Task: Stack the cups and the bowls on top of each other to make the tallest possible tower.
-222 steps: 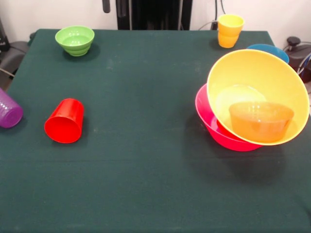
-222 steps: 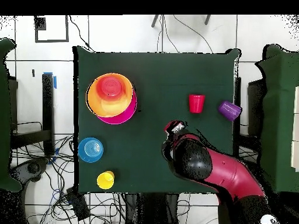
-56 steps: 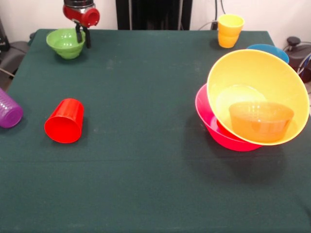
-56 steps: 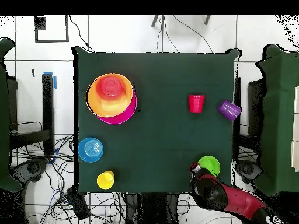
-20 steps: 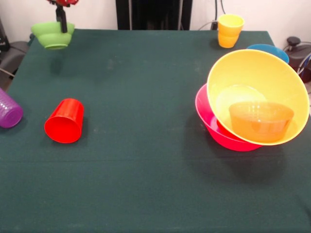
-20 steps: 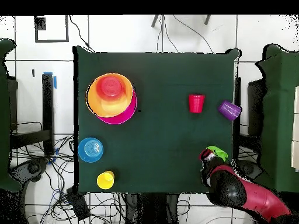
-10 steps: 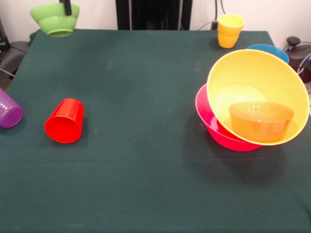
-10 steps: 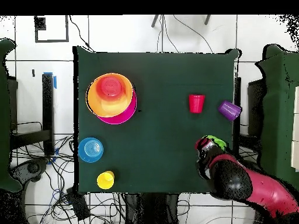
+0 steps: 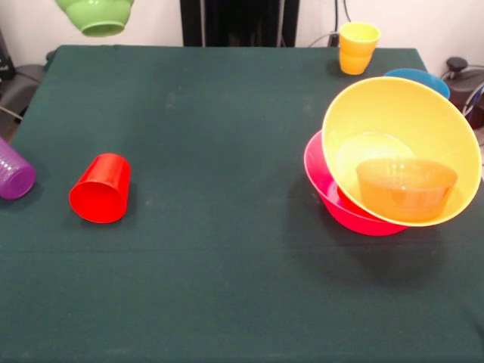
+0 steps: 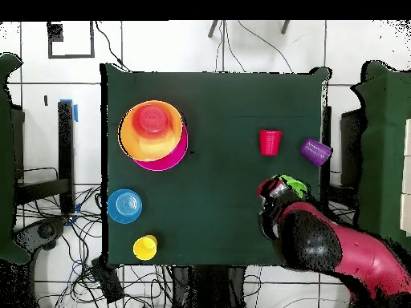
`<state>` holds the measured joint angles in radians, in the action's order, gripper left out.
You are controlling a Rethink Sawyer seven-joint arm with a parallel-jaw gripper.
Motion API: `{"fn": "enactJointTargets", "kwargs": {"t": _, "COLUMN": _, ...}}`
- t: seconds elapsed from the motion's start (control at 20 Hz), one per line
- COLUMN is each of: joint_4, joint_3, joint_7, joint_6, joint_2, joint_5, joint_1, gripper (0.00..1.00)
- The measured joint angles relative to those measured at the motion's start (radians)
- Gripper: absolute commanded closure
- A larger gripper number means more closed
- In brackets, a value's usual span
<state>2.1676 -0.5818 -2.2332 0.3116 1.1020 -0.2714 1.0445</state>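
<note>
1. Status: small green bowl (image 9: pixel 96 15) is off the table (image 9: pixel 227 227), hanging at the top edge of the front view, well apart from the tower (image 9: pixel 393 162) and across the table from it.
2. In the overhead view we see only a sliver of green past the arm (image 10: pixel 329 249), on the side away from the tower. The gripper (image 10: pixel 277 191) sits at that sliver.
3. The fingers are closed on the bowl. Our guess is the bowl is carried by its rim, but that is judgement only.
4. Tower: large yellow-orange bowl (image 9: pixel 404 132) sits tilted in the large pink bowl (image 9: pixel 333 197), with the small orange bowl (image 9: pixel 406 187) inside it. The small blue bowl (image 9: pixel 420 78) is just behind the tower, and the yellow cup (image 9: pixel 358 47) stands upright beyond that.
5. Red cup (image 9: pixel 100 188) lies on its side, well apart from the tower and across the table. The purple cup (image 9: pixel 13 172) also lies on its side, further out past the red one.
6. Risk: a rim hold on glossy plastic could slip or swing during the long carry to the tower.
7. Risk: the tower is already leaning. A drop from height or an off-centre release may tip the yellow-orange bowl further or slide it off the pink one.
8. Risk: the small orange bowl sits off-centre in the yellow-orange one, so the green bowl may land cocked beside it rather than nested.
9. We suggest a low, centred release.
</note>
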Motion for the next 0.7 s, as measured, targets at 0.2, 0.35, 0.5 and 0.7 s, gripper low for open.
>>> {"fn": "enactJointTargets", "kwargs": {"t": 0.2, "joint_4": 0.0, "joint_3": 0.0, "joint_7": 0.0, "joint_6": 0.007, "joint_2": 0.026, "joint_5": 0.018, "joint_1": -0.072, "gripper": 1.0}}
{"fn": "enactJointTargets", "kwargs": {"t": 0.35, "joint_4": -0.004, "joint_3": 0.007, "joint_7": 0.0, "joint_6": 0.007, "joint_2": 0.027, "joint_5": 0.026, "joint_1": -0.137, "gripper": 1.0}}
{"fn": "enactJointTargets", "kwargs": {"t": 0.5, "joint_4": -0.011, "joint_3": 0.017, "joint_7": 0.0, "joint_6": 0.007, "joint_2": 0.019, "joint_5": 0.027, "joint_1": -0.186, "gripper": 1.0}}
{"fn": "enactJointTargets", "kwargs": {"t": 0.7, "joint_4": -0.018, "joint_3": 0.028, "joint_7": 0.0, "joint_6": 0.007, "joint_2": 0.006, "joint_5": 0.031, "joint_1": -0.239, "gripper": 1.0}}
